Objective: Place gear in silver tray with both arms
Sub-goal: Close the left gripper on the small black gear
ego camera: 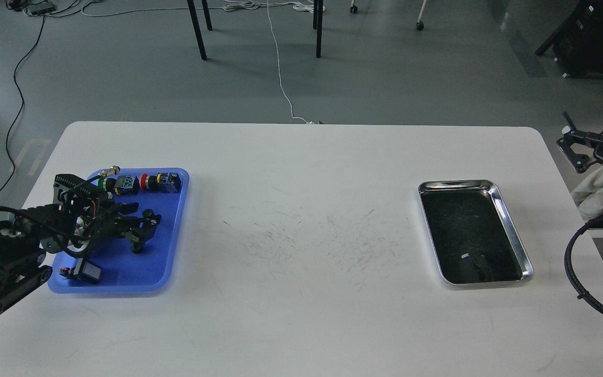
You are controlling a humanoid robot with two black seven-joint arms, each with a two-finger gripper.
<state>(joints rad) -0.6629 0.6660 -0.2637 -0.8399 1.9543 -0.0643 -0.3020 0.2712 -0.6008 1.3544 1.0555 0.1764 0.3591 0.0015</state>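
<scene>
Rectangular shiny silver tray [511, 230], dark reflective bottom, lies right of centre near the white table's [301, 314] right edge; broad bare tabletop separates it from the blue plastic tray [123, 272] at left. Your left gripper [142, 230] hangs over the blue tray, fingers apart; your right gripper [576, 144], at right edge: state unclear.

Grey floor [139, 78] ran behind a white table [301, 314], its top scuffed with dark marks mid-span; black legs [197, 29] stood at the back; a white cable [279, 68] trailed down toward the table's far edge; black cables [19, 99] curled left; castors [420, 25] showed top right; soft, even light.
</scene>
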